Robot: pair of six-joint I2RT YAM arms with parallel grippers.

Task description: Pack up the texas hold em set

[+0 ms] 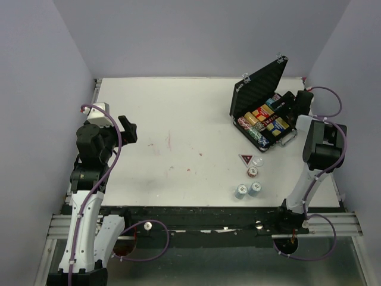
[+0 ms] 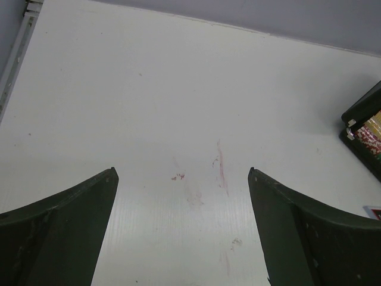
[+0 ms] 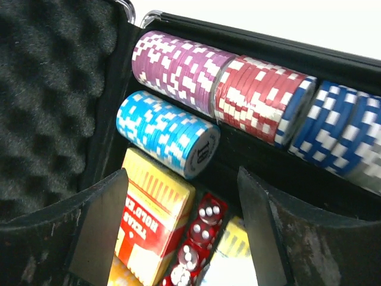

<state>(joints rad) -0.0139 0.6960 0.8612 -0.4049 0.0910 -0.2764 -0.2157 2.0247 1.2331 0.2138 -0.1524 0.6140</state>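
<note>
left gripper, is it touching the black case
Apart. The top view shows the left gripper far across the table from the black case.

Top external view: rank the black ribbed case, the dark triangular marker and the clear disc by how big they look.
Largest: the black ribbed case, by far.
Then the dark triangular marker and the clear disc: they look about alike, so no ranking between them.

White tabletop (image 1: 178, 179) with faint red smears (image 1: 168, 140), pale lavender walls (image 1: 196, 36) on three sides.
</note>
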